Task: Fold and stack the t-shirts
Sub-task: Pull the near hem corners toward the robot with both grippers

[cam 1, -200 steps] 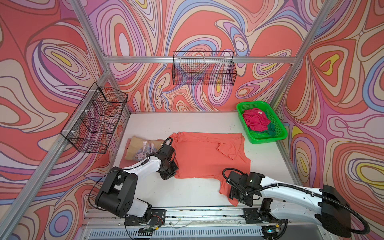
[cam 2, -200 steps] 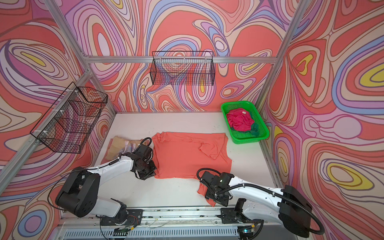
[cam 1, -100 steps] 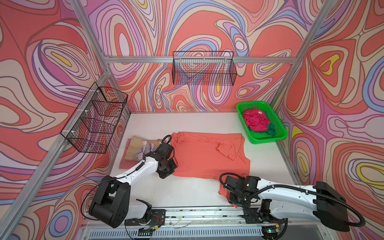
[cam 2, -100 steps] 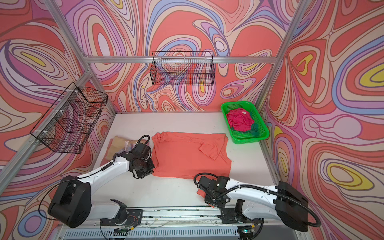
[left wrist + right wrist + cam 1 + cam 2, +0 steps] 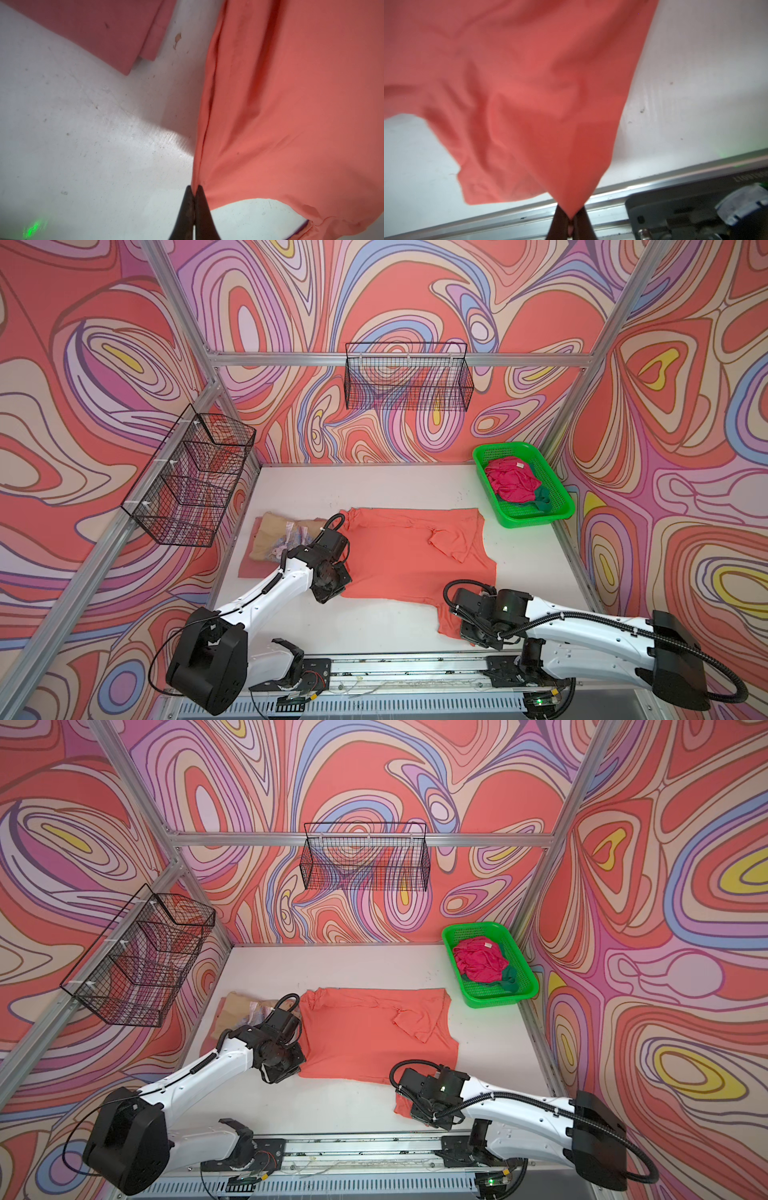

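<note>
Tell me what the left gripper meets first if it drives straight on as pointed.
The coral-orange t-shirt: the left gripper is shut on its edge. Past that cloth, probably the white table just beneath, though depth is unclear.

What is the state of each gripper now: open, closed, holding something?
Left gripper: closed, holding an edge of the orange shirt.
Right gripper: closed, holding a corner of the same shirt.

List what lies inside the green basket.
In the green basket a crumpled magenta-pink t-shirt with a white neck label lies on top; a dark green t-shirt shows partly under it. Anything beneath them is covered.
</note>
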`<state>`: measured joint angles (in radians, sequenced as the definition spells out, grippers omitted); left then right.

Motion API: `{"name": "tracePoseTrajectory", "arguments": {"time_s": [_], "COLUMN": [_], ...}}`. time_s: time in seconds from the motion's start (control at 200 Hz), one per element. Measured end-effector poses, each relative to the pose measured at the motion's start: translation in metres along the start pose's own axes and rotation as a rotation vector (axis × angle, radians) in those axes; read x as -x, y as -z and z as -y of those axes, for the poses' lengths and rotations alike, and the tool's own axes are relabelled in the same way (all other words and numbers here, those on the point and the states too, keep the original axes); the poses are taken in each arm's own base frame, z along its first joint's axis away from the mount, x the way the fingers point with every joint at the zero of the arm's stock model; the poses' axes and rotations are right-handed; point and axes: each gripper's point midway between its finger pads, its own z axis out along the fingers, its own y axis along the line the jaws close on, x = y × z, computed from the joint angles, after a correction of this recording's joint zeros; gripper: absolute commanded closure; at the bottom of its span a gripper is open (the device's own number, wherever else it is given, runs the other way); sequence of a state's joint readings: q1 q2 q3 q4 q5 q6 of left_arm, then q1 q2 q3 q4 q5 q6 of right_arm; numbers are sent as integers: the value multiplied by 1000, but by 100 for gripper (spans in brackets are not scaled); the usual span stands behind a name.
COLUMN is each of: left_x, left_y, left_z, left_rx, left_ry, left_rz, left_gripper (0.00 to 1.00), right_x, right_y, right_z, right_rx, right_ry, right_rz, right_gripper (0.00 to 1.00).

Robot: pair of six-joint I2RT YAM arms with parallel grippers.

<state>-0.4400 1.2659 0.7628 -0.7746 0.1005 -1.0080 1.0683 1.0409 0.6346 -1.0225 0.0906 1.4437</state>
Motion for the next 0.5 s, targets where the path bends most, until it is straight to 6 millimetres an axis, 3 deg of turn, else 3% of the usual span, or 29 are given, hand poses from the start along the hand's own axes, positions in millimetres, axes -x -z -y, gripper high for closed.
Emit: {"name": "tracePoseTrajectory", "arguments": {"time_s": [0.15, 0.496], "left_x": [4, 18], "left_y": [4, 19], "left_z": [-6, 1], "left_rx": [49, 86], "left_ry": [15, 12], "left_rz": [18, 56], "left_gripper": [100, 100], "right_x": [27, 89], "right_y": [44, 132], "right_z": [-16, -14], "right_rx": [84, 124], "right_ry": [-24, -94], "right_rz": [130, 426], "right_gripper": [100, 100]}}
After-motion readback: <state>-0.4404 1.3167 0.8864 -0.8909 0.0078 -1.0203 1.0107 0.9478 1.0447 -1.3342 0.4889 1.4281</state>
